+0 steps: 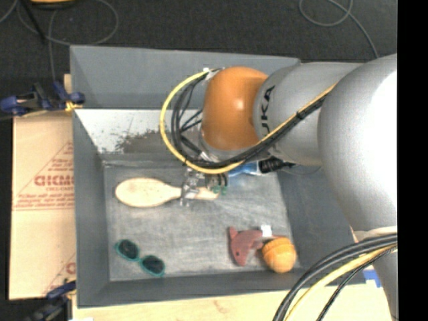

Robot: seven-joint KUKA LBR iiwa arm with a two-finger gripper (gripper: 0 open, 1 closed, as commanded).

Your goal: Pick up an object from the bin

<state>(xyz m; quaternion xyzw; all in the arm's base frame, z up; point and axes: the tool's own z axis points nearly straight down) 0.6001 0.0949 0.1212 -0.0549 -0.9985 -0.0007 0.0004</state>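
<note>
Since the tool (192, 191) is down near the floor of the bin (90, 199), right at the thin handle of a pale wooden hairbrush (144, 193), the step in hand looks like the grasp itself, not the approach. The brush's oval head lies just to the view's left of the tool, and the handle runs in under the tool, with a short end showing on its far side. How far open the tool is cannot be told, because the wrist and its orange cover (231, 109) hang over it, nor is it plain whether the tool has the handle.

The next move probably calls for a firm close across that narrow handle, then a straight lift. With the hold so far from the head, the brush may droop at that end as it rises.

A pink fish-shaped toy (242, 243) and an orange ball (279, 254) lie well apart from the tool, below and to its right. Green toy sunglasses (139, 257) lie well apart, below and to its left
</note>
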